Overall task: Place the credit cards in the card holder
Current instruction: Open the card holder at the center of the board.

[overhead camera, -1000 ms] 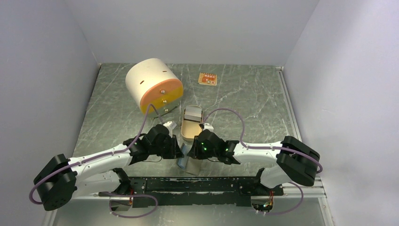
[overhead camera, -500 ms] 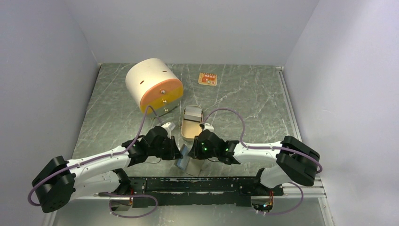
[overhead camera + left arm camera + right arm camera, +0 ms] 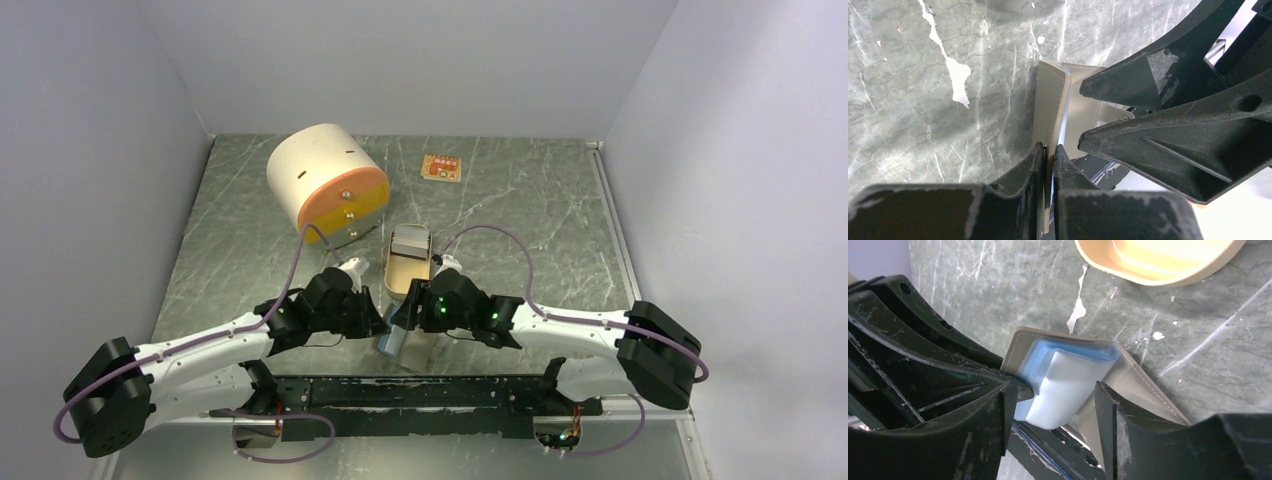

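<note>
Blue-grey card (image 3: 1068,375) is lodged in the card holder (image 3: 1143,390), which is pinched by the left end effector (image 3: 1049,156). The right end effector (image 3: 1055,390) is spread, empty. A grey-white card from the beige tray is judged due next.

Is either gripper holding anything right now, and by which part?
Left gripper pinches the card holder by one flap's edge. Right gripper straddles the blue-grey card; whether it grips is unclear.

No legible text; orange credit card (image 3: 441,167) bears printed marks, too small to read.
</note>
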Robot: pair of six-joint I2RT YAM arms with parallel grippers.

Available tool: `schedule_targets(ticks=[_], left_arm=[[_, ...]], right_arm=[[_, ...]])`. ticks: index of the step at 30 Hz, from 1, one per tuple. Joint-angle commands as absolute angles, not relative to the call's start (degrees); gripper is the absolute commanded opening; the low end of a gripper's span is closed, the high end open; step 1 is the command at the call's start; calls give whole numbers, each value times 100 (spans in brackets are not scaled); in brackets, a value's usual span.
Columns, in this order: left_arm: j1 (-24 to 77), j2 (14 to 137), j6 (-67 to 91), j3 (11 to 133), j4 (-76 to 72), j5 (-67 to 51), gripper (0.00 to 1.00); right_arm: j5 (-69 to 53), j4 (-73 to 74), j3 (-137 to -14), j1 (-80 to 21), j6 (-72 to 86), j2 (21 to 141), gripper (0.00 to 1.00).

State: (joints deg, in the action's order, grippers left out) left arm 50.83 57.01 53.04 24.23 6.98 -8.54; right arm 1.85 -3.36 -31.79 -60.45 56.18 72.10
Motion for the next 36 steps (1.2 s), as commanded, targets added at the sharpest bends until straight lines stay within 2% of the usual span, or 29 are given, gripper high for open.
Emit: schedule_targets(ticks=[1,11,18,29,36], left_arm=[[5054,5651,5400,2432,474,-772,9],[5054,5461,5496,2363,461,-751,9],[5054,5510,5660,2167,446,-584,9],[5057,5423,5858,2096,483,-275,9],[5058,5113,6406,1803,526,142,9]], right_arm=[[216,-251,-3428,-6029,5896,7366,63],[514,119,-3547,-6029,5756,8022,60],[875,361,-3370,-6023,5656,7802,58],[779,299,-3395,-6026,5647,7803,61],[1132,942,-3306,-6021,5570,7685,59]])
